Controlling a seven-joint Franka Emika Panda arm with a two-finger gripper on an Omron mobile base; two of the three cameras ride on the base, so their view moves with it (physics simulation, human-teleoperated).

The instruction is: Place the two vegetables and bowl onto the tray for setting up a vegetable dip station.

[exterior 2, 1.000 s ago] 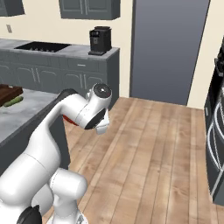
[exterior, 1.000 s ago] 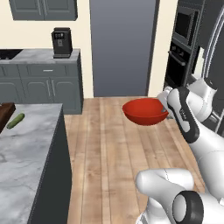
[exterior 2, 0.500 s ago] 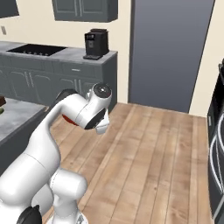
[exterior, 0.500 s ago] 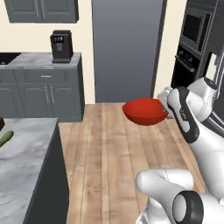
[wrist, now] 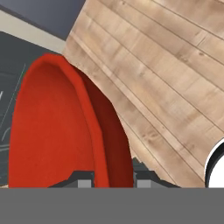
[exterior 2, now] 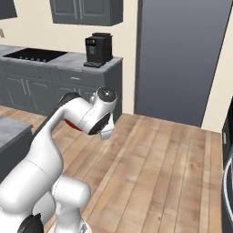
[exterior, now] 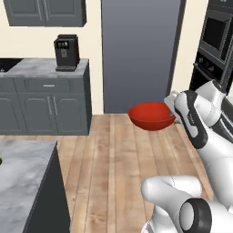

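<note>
1. The gripper (wrist: 108,180) is shut tight on the rim of the red bowl (wrist: 57,131). One finger sits inside the rim and one sits outside it.
2. The bowl (exterior: 152,116) is up in the air over the wood floor (exterior: 113,164). It is held at the end of the white arm and touches nothing else.
3. In the right base view, a small bit of the red bowl (exterior 2: 72,125) peeks out behind the arm.
4. A grey stone counter (exterior: 20,177) is at the low left, well apart from the bowl.
5. Farther back are grey cabinets (exterior: 43,107) with a black coffee maker (exterior: 66,53) on top.
6. At the very back is a big grey door (exterior: 139,50), and dark ovens (exterior: 214,50) are on the right.
</note>
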